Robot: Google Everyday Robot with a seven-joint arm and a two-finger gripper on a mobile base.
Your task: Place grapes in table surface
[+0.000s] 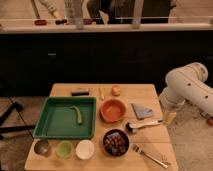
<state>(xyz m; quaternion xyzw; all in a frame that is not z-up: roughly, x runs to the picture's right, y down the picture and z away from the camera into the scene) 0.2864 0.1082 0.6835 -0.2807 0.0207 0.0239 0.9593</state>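
The grapes (pixel 116 142), a small dark reddish-purple bunch, lie in a dark bowl (pixel 106 137) near the front edge of the light wooden table surface (pixel 150 95). My white arm (pixel 187 87) reaches down at the table's right side. My gripper (pixel 170 116) hangs by the table's right edge, apart from the grapes and to their upper right, with nothing seen in it.
A green tray (pixel 52 120) holding a green vegetable (pixel 77 114) fills the left. An orange bowl (pixel 113 109), an orange fruit (pixel 116 90), a blue-grey pad (pixel 142 110), a white-handled tool (pixel 144 124), a fork (pixel 151 155) and three small bowls (pixel 64 149) are there too.
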